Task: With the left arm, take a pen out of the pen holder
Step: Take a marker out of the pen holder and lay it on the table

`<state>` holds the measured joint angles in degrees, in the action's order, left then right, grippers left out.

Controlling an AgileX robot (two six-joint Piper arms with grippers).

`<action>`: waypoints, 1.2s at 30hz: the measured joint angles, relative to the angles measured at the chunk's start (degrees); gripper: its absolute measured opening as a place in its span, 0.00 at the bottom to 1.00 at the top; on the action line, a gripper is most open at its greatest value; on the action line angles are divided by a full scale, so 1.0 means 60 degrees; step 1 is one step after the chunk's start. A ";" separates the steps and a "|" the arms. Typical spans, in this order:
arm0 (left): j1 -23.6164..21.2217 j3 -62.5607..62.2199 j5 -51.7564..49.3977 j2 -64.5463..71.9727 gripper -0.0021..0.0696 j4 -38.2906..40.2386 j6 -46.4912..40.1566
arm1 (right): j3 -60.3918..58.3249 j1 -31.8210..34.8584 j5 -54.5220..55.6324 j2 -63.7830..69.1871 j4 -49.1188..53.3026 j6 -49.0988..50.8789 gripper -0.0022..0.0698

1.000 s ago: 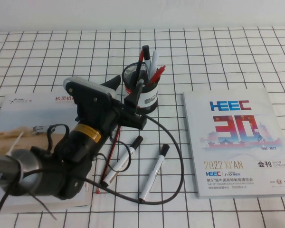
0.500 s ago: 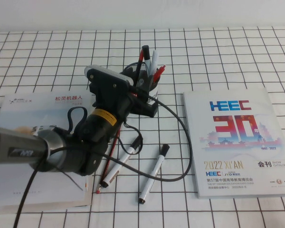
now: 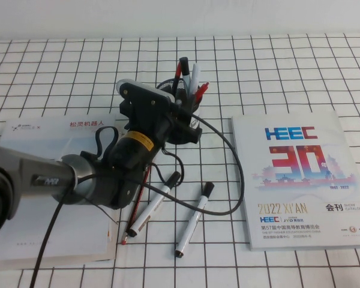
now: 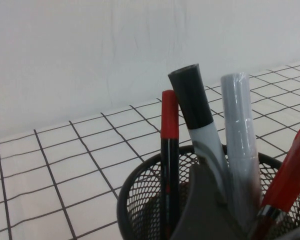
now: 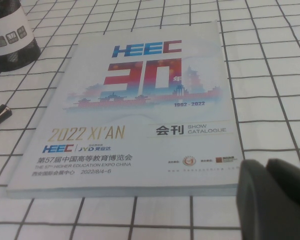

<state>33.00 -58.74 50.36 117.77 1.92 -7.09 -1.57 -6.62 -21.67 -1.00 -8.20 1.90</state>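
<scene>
My left gripper [image 3: 181, 120], fingers [image 4: 205, 212] spread and empty, sits at the near rim of the pen holder [image 4: 140, 197], upright pens [image 4: 192, 107] just beyond; my right gripper [image 5: 272, 197] hangs by the catalogue [image 5: 140, 100].

Bench [image 3: 300, 72]: you have a white gridded top.
Left side: booklet [image 3: 42, 138], flat.
Middle: your pen holder [image 5: 12, 50] stands upright; two markers [image 3: 195, 219] [image 3: 153, 204] and a thin red pen [image 3: 126, 231] lie loose.
Right side: HEEC catalogue [image 3: 300, 180], flat.

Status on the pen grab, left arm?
Left claw open, at the holder. Four pens in it, none gripped. Right claw off by the catalogue. Nothing blocking.
</scene>
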 joint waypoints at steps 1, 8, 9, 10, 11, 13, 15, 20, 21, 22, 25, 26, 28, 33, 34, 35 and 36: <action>0.0000 -0.0049 0.0000 0.0018 0.57 0.0000 0.0000 | 0.0000 0.0000 0.0000 0.0000 0.0000 0.0000 0.01; 0.0000 -0.0183 -0.0053 0.0115 0.45 -0.0019 0.0000 | 0.0000 0.0000 0.0000 0.0000 0.0000 0.0000 0.01; 0.0000 -0.0183 -0.0036 0.0115 0.41 -0.0019 0.0000 | 0.0000 0.0000 0.0000 0.0000 0.0000 0.0000 0.01; 0.0000 -0.0183 -0.0036 0.0115 0.38 -0.0019 0.0000 | 0.0000 0.0000 0.0000 0.0000 0.0000 0.0000 0.01; 0.0000 -0.0183 -0.0036 0.0115 0.34 -0.0019 0.0000 | 0.0000 0.0000 0.0000 0.0000 0.0000 0.0000 0.01; 0.0000 -0.0183 -0.0036 0.0115 0.28 -0.0019 0.0000 | 0.0000 0.0000 0.0000 0.0000 0.0000 0.0000 0.01; 0.0000 -0.0183 -0.0036 0.0129 0.24 -0.0019 0.0000 | 0.0000 0.0000 0.0000 0.0000 0.0000 0.0000 0.01; -0.0018 -0.0183 -0.0001 0.0129 0.18 -0.0019 -0.0018 | 0.0000 0.0000 0.0000 0.0000 0.0000 0.0000 0.01; -0.0015 -0.0183 -0.0001 0.0129 0.18 -0.0019 -0.0018 | 0.0000 0.0000 0.0000 0.0000 0.0000 0.0000 0.01; -0.0015 -0.0183 -0.0001 0.0129 0.18 -0.0019 -0.0018 | 0.0000 0.0000 0.0000 0.0000 0.0000 0.0000 0.01; -0.0015 -0.0183 -0.0001 0.0129 0.17 -0.0019 -0.0018 | 0.0000 0.0000 0.0000 0.0000 0.0000 0.0000 0.01; -0.0015 -0.0183 -0.0001 0.0129 0.17 -0.0019 -0.0018 | 0.0000 0.0000 0.0000 0.0000 0.0000 0.0000 0.01; -0.0039 -0.0183 -0.0089 0.0073 0.15 -0.0036 -0.0018 | 0.0000 0.0000 0.0000 0.0000 0.0000 0.0000 0.01; -0.0039 -0.0183 -0.1072 -0.0539 0.09 -0.0177 -0.0018 | 0.0000 0.0000 0.0000 0.0000 0.0000 0.0000 0.01; -0.0039 -0.0183 -0.1333 -0.0734 0.09 -0.0194 -0.0018 | 0.0000 0.0000 0.0000 0.0000 0.0000 0.0000 0.01; -0.0039 -0.0183 -0.1510 -0.0937 0.09 -0.0194 -0.0018 | 0.0000 0.0000 0.0000 0.0000 0.0000 0.0000 0.01; -0.0039 -0.0183 -0.1717 -0.1148 0.09 -0.0194 -0.0018 | 0.0000 0.0000 0.0000 0.0000 0.0000 0.0000 0.01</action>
<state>32.76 -59.84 40.06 110.88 0.76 -7.20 -1.57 -6.62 -21.67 -1.00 -8.20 1.90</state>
